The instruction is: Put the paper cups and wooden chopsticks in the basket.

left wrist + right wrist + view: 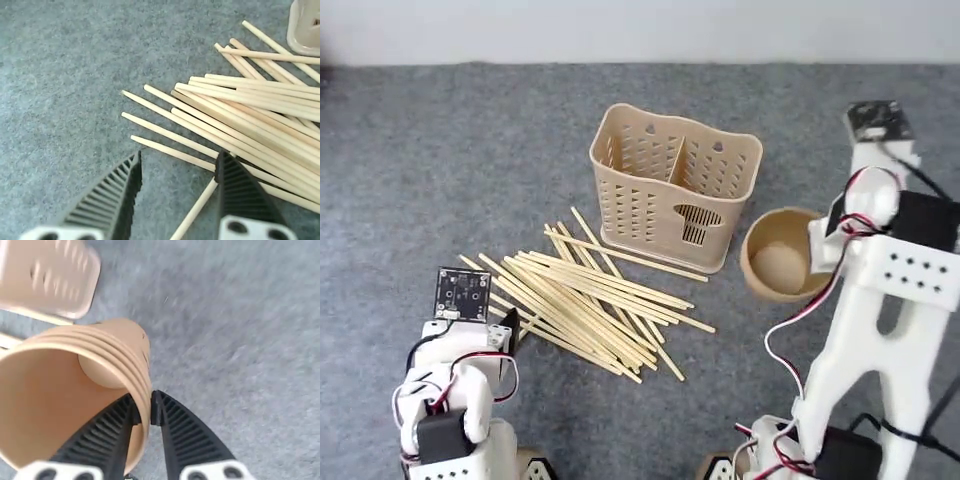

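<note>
The grey mat covers the table. The basket stands upright in the upper middle of the high view. Its open top faces up, and a wall inside splits it into two parts. Both parts look empty.

The wooden chopsticks lie flat in a big pile in the middle of the frame, below and left of the basket. Most of them run the long way from upper left to lower right. A few cross over the others.

The paper cups are a stack, one inside another, just to the right of the basket. The mouth faces up, so the long way of the stack runs up and down, maybe a bit tipped.

The right gripper pinches the rim of the cups, with one finger inside and one outside. I think the cups step is the one going on now. Next the stack has to go up, over to the left, and down into one part of the basket, mouth up. It should pass above the basket's rim so it does not knock the basket over.

The left gripper is partly open at the lower left end of the pile. One chopstick end sits between its fingers, but it holds nothing. I think the sticks will need tipping upright to go in.
</note>
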`<state>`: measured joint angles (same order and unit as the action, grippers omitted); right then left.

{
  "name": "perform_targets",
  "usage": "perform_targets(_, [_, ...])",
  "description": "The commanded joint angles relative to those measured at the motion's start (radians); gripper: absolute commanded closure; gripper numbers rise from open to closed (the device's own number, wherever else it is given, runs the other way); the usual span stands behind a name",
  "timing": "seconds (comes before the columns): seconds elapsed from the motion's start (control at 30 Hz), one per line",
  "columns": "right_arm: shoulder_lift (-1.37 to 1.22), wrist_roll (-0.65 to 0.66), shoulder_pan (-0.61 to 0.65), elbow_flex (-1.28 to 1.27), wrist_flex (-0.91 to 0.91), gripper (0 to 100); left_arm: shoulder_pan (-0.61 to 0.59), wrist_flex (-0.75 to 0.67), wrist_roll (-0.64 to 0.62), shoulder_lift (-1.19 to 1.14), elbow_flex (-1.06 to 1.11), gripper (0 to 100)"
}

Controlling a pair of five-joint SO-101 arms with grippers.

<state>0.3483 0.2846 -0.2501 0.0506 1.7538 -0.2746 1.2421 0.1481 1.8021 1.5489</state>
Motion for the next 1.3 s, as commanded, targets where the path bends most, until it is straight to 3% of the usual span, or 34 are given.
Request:
perform_targets(0.0, [0.087, -0.008, -0.039, 0.114, 0.042, 99.0, -0.006, -0.021, 0.011, 0.017, -0.005, 77])
perform_targets(0.13, [0.151, -0.02, -0.039, 0.206, 0.039, 99.0, -0.006, -0.021, 0.011, 0.017, -0.005, 77])
perform_targets(0.33, [0.188, -0.173, -0.027, 0.428, 0.033, 99.1, -0.006, -0.021, 0.011, 0.017, -0.005, 77])
perform_targets(0.53, [0.111, -0.187, 0.136, 0.562, 0.038, 99.1, -0.006, -0.02, 0.011, 0.017, -0.004, 77])
perform_targets(0.93, [-0.133, -0.222, 0.338, 0.672, 0.038, 99.1, -0.006, -0.02, 0.011, 0.017, -0.004, 77])
perform_targets(1.27, [-0.272, -0.258, 0.335, 0.667, 0.042, 99.1, -0.006, -0.018, 0.011, 0.017, -0.004, 77])
